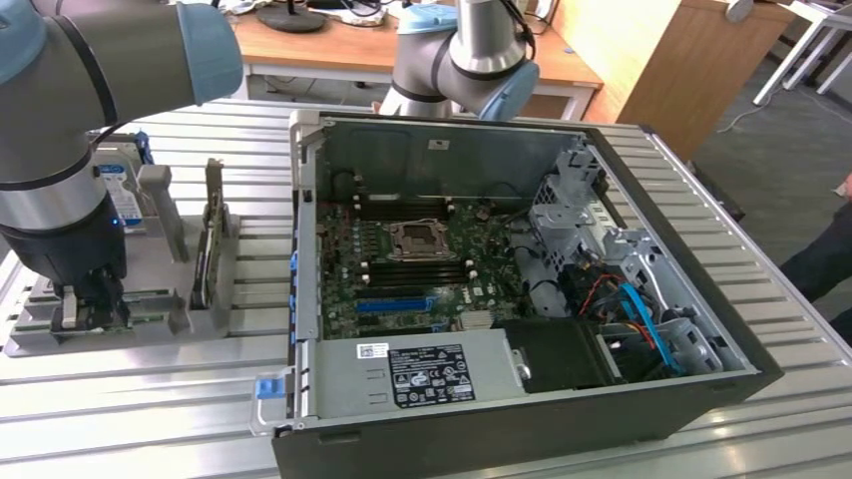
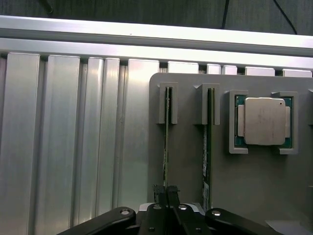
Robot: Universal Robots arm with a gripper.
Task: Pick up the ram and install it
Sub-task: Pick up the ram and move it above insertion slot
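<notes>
Ribbed metal counter (image 1: 134,429) carries a grey holder (image 1: 200,324) at nine o'clock from the open computer case (image 1: 533,299), where the end effector (image 2: 166,192) is clenched on the ram (image 2: 167,139) standing in its slot, so an off-centre pinch could tilt and jam the thin board.

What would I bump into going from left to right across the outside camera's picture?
The gripper closed on the ram → the tall dark card → the blue latch → the processor socket → the blue cable → a person.
</notes>
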